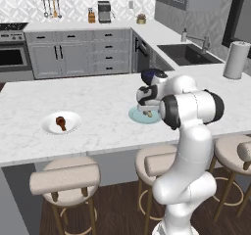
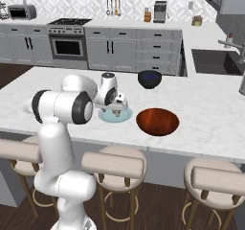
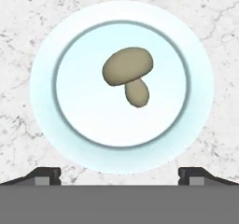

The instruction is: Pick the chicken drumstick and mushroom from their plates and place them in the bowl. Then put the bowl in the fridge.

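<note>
Two plates lie on the counter [image 1: 108, 131] in the left base view: the white plate [image 1: 49, 126] with the drumstick [image 1: 61, 123] on it, well apart to the left, and the blue plate [image 1: 135, 115] under the arm's hand, partly hidden by the arm. The gripper [image 1: 148, 112] hangs just above this blue plate, and something small and beige shows below it, probably the mushroom. In the right base view, the gripper [image 2: 117, 110] is again over the blue plate [image 2: 109, 116], the red-brown bowl [image 2: 158, 121] stands just beside that plate to the right and looks empty, and a dark bowl [image 2: 149, 78] stands further back. The fridge I cannot find here. In the hand view, the mushroom [image 3: 128, 73] lies on its side inside the blue plate [image 3: 46, 101], a little above and right of the plate's middle, and the two fingertips [image 3: 44, 175] stand wide apart at the bottom corners, so the jaws are fully open and hold nothing. I think the step is the descent to grasp the mushroom (neither food is in the bowl yet). The risk is that the mushroom is not centred between the fingers; if the hand goes straight down, one finger may push the round cap so it rolls away, or the tips may hit the plate's rim and shift it.
</note>
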Robot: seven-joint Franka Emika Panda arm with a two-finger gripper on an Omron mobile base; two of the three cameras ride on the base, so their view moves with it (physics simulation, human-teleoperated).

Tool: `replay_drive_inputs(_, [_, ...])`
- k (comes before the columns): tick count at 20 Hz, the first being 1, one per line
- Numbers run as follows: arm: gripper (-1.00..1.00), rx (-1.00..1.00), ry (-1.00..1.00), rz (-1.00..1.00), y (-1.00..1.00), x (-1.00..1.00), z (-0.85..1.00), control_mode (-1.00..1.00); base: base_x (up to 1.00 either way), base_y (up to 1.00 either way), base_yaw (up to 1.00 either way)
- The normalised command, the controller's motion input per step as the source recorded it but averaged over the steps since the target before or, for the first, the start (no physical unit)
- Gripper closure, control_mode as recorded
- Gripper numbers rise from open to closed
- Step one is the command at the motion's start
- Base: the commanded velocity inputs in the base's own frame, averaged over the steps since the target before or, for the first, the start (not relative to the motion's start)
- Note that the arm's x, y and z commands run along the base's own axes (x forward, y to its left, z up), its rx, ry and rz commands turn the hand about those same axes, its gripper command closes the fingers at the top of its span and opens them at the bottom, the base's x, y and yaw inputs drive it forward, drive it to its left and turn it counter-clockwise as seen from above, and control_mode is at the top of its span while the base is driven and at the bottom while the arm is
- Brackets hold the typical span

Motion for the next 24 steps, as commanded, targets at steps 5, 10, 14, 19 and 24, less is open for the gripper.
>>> replay_drive_inputs(5, [-1.00, 0.00, 0.00, 0.00, 0.00, 0.33, -0.24, -1.00, 0.00, 0.00, 0.00])
replay_drive_inputs(10, [-1.00, 0.00, 0.00, 0.00, -0.01, 0.31, -0.26, -1.00, 0.00, 0.00, 0.00])
replay_drive_inputs(14, [-1.00, -0.01, -0.06, 0.00, 0.00, 0.27, -0.23, -1.00, 0.00, 0.00, 0.00])
replay_drive_inputs(19, [-1.00, 0.00, -0.07, 0.00, 0.00, 0.18, -0.17, -1.00, 0.00, 0.00, 0.00])
replay_drive_inputs(24, [-1.00, -0.01, -0.12, 0.00, 0.00, 0.17, -0.26, -1.00, 0.00, 0.00, 0.00])
